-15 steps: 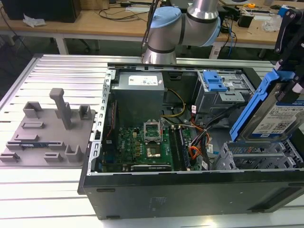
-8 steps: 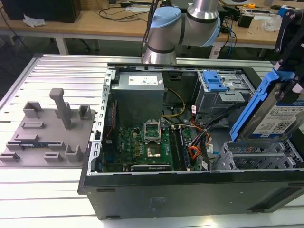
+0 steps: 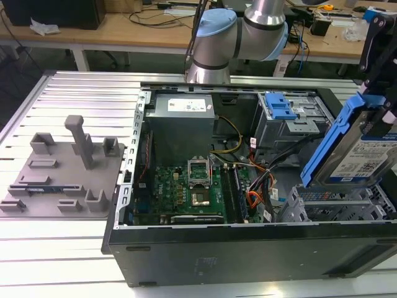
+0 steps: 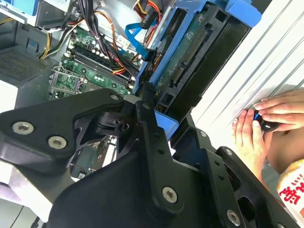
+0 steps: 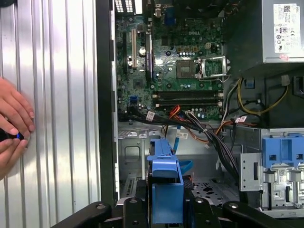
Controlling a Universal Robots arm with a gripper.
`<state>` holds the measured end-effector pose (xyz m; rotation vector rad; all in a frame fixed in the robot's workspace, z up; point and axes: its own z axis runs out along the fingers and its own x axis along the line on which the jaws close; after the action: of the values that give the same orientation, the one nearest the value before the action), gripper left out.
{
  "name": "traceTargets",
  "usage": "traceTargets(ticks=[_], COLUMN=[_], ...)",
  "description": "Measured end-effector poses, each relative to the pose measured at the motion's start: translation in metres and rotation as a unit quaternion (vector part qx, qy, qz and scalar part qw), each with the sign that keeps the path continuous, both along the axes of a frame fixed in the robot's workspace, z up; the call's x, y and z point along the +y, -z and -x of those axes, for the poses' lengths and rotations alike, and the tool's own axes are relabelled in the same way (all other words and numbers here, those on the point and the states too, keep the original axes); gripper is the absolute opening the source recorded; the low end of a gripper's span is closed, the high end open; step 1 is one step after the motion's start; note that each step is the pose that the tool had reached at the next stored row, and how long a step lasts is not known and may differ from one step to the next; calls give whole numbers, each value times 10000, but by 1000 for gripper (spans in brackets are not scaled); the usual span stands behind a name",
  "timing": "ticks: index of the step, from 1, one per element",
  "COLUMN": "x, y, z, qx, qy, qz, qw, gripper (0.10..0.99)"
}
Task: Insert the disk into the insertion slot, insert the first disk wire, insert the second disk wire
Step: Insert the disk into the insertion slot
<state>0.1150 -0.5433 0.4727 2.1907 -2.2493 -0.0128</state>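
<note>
The disk (image 3: 361, 158) was a flat rectangular drive clipped in a bright blue plastic frame. Its broad face carried a white-and-blue label with barcodes, the print too small to make out. The gripper (image 5: 166, 208) was clamped on the frame's end, its black fingers pressed against either side of the blue plastic. In the second wrist view the drive's underside showed a green circuit board.

In the exterior view the disk hung tilted at the right of the open computer case (image 3: 248, 254). Its lower end was at the top of the insertion slot (image 3: 338, 202), a grey perforated metal cage. Whether it had entered the opening could not be told.

Inside the case lay a green motherboard (image 3: 180, 186) and a grey power supply (image 3: 183, 124) bearing a white label. A grey bay (image 3: 291, 130) with a blue latch (image 3: 279, 105) sat behind the cage. The first disk wire (image 5: 186, 166), thin and light blue, curled loose on the case floor near the cage. The second disk wire (image 3: 253, 200), orange, lay among the other cables beside the motherboard, and several of those cables wore small white tags.

A person's hands (image 4: 259, 126) rested on the ribbed table (image 3: 74, 248) beside the case. A grey fixture (image 3: 62, 174) stood on the exterior view's left.
</note>
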Motion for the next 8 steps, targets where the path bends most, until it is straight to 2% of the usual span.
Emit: traceTargets(ticks=[8], x=[-2], y=[49], z=[-5], qx=[0], qy=[0], qz=[21], qw=[10000], gripper=[365])
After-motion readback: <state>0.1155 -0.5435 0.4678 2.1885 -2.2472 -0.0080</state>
